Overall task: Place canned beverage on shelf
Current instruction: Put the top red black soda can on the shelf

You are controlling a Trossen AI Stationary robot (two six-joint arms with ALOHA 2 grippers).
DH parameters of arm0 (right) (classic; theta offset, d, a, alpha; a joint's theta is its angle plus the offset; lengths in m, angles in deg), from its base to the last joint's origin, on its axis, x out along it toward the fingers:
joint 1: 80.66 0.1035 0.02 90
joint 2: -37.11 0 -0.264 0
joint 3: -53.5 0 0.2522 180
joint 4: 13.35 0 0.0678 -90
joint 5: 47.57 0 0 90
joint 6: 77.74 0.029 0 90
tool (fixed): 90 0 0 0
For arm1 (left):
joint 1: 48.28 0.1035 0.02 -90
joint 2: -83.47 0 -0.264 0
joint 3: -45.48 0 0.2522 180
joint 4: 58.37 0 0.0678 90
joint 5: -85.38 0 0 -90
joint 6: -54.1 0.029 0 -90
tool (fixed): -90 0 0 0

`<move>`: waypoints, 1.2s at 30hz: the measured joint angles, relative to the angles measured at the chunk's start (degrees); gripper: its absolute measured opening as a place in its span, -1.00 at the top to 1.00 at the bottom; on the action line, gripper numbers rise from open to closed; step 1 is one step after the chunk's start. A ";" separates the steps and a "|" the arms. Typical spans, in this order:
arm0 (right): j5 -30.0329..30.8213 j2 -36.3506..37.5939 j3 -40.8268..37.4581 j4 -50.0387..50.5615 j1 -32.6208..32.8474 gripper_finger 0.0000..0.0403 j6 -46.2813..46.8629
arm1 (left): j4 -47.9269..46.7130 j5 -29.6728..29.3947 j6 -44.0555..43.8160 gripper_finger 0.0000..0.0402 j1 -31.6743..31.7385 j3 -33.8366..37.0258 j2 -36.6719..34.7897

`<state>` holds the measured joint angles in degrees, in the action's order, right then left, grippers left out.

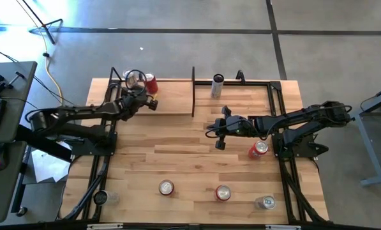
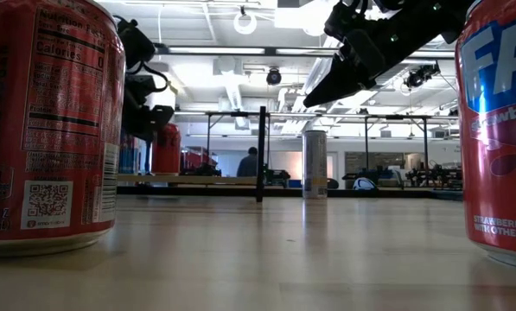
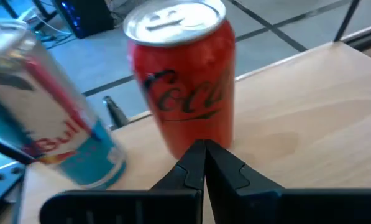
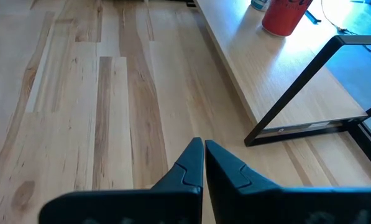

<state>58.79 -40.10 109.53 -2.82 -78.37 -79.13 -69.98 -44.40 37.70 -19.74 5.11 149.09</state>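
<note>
Dark left claw (image 3: pixel 204 155) closed empty over the shelf (image 1: pixel 177 102); right claw (image 4: pixel 204 155) closed empty above the table (image 1: pixel 177 160).

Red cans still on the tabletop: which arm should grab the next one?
Probably right. The right gripper, shut, hovers mid-table near the red can with white lettering. The left gripper, shut too, sits over the pale-wood shelf beside the red cola can already placed there.

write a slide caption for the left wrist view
Shut left gripper faces a red cola can on the shelf, a blue-and-silver can beside it.
</note>
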 joint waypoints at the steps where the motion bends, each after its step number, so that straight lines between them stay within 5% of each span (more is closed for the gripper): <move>1: 0.00 0.00 0.00 -0.02 0.00 1.00 -0.02 | -0.72 -0.55 0.00 1.00 0.00 0.00 -0.74; 11: 0.00 0.00 0.00 -0.03 -0.01 1.00 -0.09 | 0.85 8.85 -1.05 1.00 -1.23 2.38 -5.68; 24: 0.00 0.00 0.02 -0.48 0.00 1.00 -0.09 | 14.96 4.17 -2.54 1.00 2.20 9.04 -5.05; 36: 0.00 0.00 0.02 -0.48 0.00 1.00 -0.11 | 20.03 8.82 0.07 1.00 6.91 9.05 -5.03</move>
<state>58.79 -40.10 109.55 -3.30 -78.37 -79.24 -49.96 -35.59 37.77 -12.83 14.15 144.06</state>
